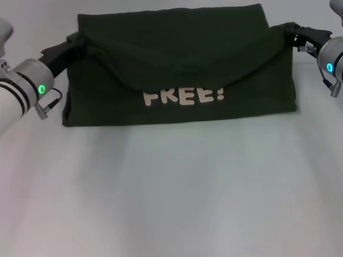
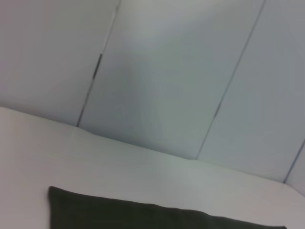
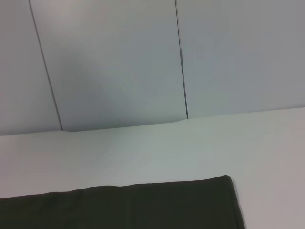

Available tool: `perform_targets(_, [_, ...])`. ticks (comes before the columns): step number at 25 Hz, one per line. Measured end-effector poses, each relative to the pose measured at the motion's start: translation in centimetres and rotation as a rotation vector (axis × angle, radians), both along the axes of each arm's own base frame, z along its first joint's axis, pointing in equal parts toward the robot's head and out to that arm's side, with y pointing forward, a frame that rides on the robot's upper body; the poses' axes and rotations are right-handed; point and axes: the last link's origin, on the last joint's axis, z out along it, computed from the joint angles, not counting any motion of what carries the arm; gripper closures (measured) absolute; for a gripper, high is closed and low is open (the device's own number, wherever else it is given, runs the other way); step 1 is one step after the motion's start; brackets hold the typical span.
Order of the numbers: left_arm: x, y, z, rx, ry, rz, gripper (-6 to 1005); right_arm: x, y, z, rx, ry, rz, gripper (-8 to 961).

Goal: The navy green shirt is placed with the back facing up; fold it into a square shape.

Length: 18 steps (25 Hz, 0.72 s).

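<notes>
The navy green shirt [image 1: 177, 107] lies folded into a wide band across the far part of the white table [image 1: 171, 187], with upright cream "FREE!" lettering [image 1: 183, 96] showing. A flap of the cloth sags in a curve over the top of the lettering, held up at both ends. My left gripper [image 1: 80, 44] is shut on the flap's left corner. My right gripper [image 1: 289, 33] is shut on its right corner. A dark strip of the shirt also shows in the left wrist view [image 2: 143, 217] and in the right wrist view [image 3: 119, 207].
The white table stretches bare toward me from the shirt. Grey wall panels [image 2: 167, 71] stand just behind the table's far edge.
</notes>
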Motion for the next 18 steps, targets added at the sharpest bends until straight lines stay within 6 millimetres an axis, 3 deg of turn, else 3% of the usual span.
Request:
perform_targets(5, [0.2,-0.2,-0.8,0.021,0.011,0.014,856,0.0,0.0,-0.1,-0.001,-0.001,0.001,909])
perform_targets(7, [0.0,0.0,-0.7,0.035,0.014,0.04,822,0.0,0.0,-0.1,-0.001,0.0,0.0,707])
perform_targets(16, [-0.9,0.5,0.7,0.059,0.019,0.073,671,0.0,0.0,0.0,0.002,0.004,-0.003,314])
perform_targets(18, [-1.2,0.6,1.3,0.065,0.009,0.081,591,0.2,-0.1,0.0,0.002,0.005,-0.007,218])
